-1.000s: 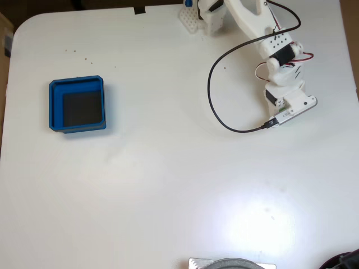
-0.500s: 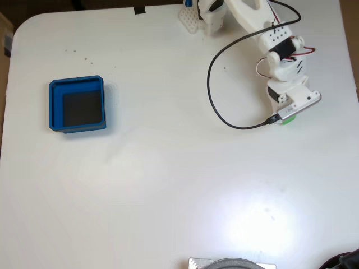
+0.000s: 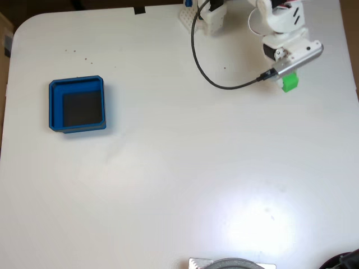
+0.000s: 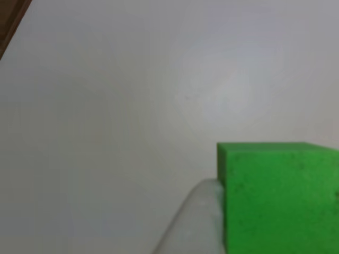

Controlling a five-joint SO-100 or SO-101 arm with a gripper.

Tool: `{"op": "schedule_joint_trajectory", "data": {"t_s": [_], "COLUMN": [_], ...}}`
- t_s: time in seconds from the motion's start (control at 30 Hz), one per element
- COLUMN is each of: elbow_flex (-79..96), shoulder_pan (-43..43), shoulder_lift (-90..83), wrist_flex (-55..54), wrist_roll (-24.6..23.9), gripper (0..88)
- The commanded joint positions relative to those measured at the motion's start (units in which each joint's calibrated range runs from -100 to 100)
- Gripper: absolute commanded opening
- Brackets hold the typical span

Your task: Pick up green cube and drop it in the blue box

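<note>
Across the wide white counter [image 3: 179, 168], a white arm is carrying a cube near the top right corner.

Lying far off at the left side in the fixed view is the square, shallow blue box [image 3: 54, 105] with thick walls and a dark floor. The white plastic claw [image 3: 287, 75] is gripping the small bright green cube [image 3: 289, 83] from above. In the other view, the green cube [image 4: 278, 196] is pressing against a pale finger [image 4: 193, 225] above the counter.

The white table [image 3: 168, 185] has rounded corners. On it, at the left in the fixed view, lies the blue box [image 3: 54, 105], its dark floor bare.
</note>
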Motion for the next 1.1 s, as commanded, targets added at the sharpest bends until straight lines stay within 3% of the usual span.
{"op": "schedule_joint_trajectory", "data": {"t_s": [0.0,0.53,1.07], "elbow_flex": [-3.0,-2.9,-2.8], "shoulder_pan": [0.6,14.0,39.2], "shoulder_lift": [-9.3,-13.8,-13.5], "wrist_flex": [5.6,8.7,8.7], "wrist_roll": [-0.2,-0.1,-0.2], "gripper": [1.2,1.2,1.2]}}
